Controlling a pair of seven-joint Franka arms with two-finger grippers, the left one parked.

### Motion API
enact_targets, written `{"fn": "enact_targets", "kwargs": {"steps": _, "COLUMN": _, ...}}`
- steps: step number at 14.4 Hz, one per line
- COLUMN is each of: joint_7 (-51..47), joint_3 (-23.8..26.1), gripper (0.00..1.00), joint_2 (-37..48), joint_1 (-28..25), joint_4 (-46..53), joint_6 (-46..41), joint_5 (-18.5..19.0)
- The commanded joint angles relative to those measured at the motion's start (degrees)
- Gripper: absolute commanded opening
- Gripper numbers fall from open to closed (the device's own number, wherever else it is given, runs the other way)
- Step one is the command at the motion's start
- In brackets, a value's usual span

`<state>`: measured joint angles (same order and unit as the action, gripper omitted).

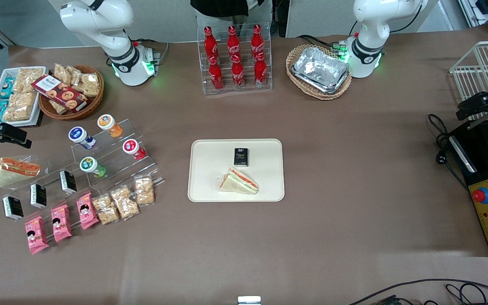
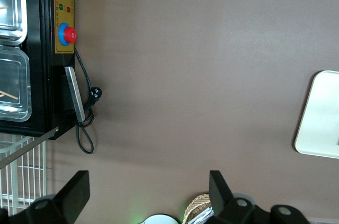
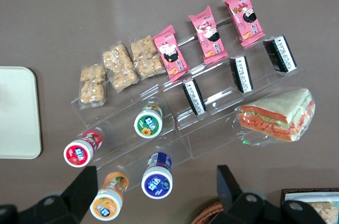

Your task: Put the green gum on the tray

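Observation:
The green gum (image 1: pixel 90 165) lies on a clear tiered stand, nearer to the front camera than the blue-lidded bottle; it also shows in the right wrist view (image 3: pixel 148 123). The cream tray (image 1: pixel 210 186) sits mid-table with a black pack (image 1: pixel 241 156) and a wrapped sandwich (image 1: pixel 239 181) on it; its edge shows in the right wrist view (image 3: pixel 18 113) and in the left wrist view (image 2: pixel 320 123). My gripper (image 1: pixel 2 134) hangs high at the working arm's end of the table. In the wrist view the gripper (image 3: pixel 154 173) is open and empty, well above the stand.
On the stand lie blue-lidded (image 1: pixel 81 137), orange-lidded (image 1: pixel 108 125) and red-lidded (image 1: pixel 133 148) bottles, black packs, pink packets and snack bags. A snack basket (image 1: pixel 72 91), a white dish (image 1: pixel 13 95), a cola rack (image 1: pixel 235 57) and foil containers (image 1: pixel 320 70) stand farther from the front camera.

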<state>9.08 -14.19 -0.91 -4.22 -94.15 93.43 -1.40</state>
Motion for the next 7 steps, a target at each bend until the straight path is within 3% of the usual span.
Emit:
{"fn": "enact_targets", "kwargs": {"steps": 1, "joint_7": -0.73, "joint_3": 0.04, "gripper": 1.0, "joint_2": 0.47, "joint_1": -0.26, "joint_4": -0.95, "joint_6": -0.79, "joint_5": -0.36}}
{"fn": "enact_targets", "kwargs": {"steps": 4, "joint_7": -0.82, "joint_3": 0.21, "gripper": 1.0, "joint_2": 2.3, "joint_1": -0.44, "joint_4": -4.8, "joint_6": -0.1, "joint_5": -0.36}}
{"fn": "enact_targets", "kwargs": {"steps": 7, "joint_7": -1.17, "joint_3": 0.39, "gripper": 1.0, "joint_2": 7.3, "joint_1": -0.52, "joint_4": -14.8, "joint_6": 8.23, "joint_5": -0.27}}
